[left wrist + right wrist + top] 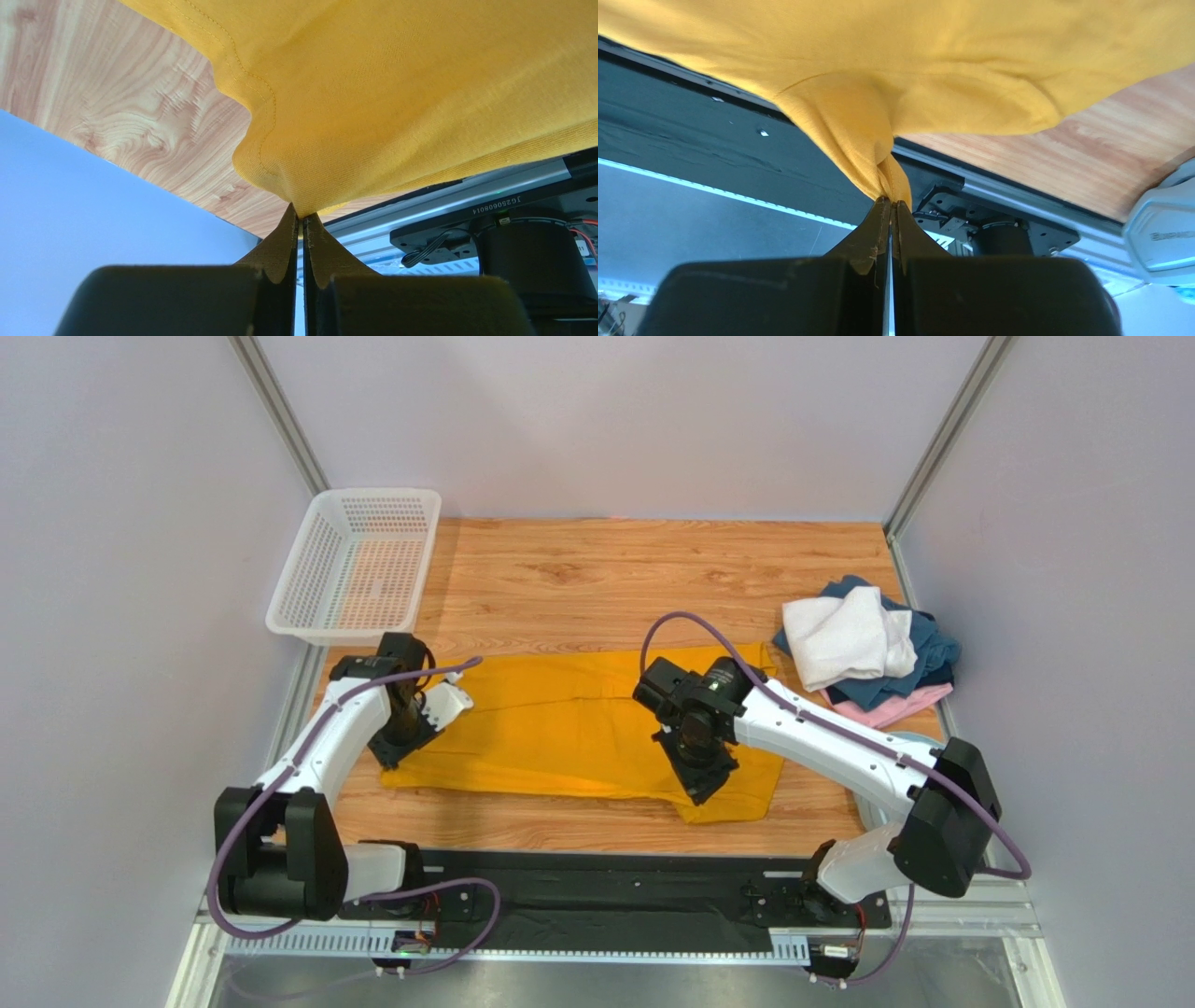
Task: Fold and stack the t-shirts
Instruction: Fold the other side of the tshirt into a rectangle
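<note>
The mustard-yellow t-shirt [561,721] lies spread across the middle of the wooden table. My left gripper [397,749] is shut on its near-left edge; the left wrist view shows the hemmed cloth [393,91] pinched at the fingertips [289,227]. My right gripper [709,781] is shut on its near-right part; the right wrist view shows a bunched fold of the shirt [857,133] pulled up into the fingertips [880,217]. White [842,633], dark blue [933,665] and pink [891,709] shirts lie piled at the right edge.
A white mesh basket [312,595] stands at the back left corner. The table's near edge meets a black base rail [617,875]. Grey walls and metal posts close in the sides. A light-blue object [1162,227] shows at the right in the right wrist view.
</note>
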`<state>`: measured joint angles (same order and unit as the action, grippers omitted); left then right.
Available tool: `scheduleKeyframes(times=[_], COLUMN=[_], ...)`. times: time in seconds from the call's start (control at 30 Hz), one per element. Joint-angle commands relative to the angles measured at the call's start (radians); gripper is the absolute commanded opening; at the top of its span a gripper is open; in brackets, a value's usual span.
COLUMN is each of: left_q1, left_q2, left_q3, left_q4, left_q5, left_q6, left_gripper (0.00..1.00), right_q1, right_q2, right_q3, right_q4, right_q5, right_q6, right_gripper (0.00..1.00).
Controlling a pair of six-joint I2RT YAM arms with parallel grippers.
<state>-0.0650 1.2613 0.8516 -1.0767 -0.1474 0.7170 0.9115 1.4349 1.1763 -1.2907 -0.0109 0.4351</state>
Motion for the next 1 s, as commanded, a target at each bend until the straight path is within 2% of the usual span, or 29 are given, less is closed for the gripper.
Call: scheduleKeyframes(times=[0.0,0.27,0.5,0.97], left_q1=[0.01,0.01,0.01,0.016], left_q2=[0.05,0.197,0.334,0.566], left_q3=[0.09,0.181,0.268,0.432], left_q4=[-0.002,0.027,0.037,0.061], left_q5=[0.003,0.017,0.025,-0.006], left_q6=[0.024,0.027,0.032,0.035], left_gripper=[0.0,0.0,0.0,0.0], right_q1=[-0.019,-0.114,-0.206,-0.295], right_q2=[0.042,0.133,0.214,0.443], right_q3=[0.129,0.287,0.338,0.508], right_q4=[-0.062,-0.006,0.073,0.139], right_q5=[0.094,0.141,0.143,0.15], right_q6=[-0.059,-0.079,-0.096,-0.137], right_gripper=[0.0,0.0,0.0,0.0])
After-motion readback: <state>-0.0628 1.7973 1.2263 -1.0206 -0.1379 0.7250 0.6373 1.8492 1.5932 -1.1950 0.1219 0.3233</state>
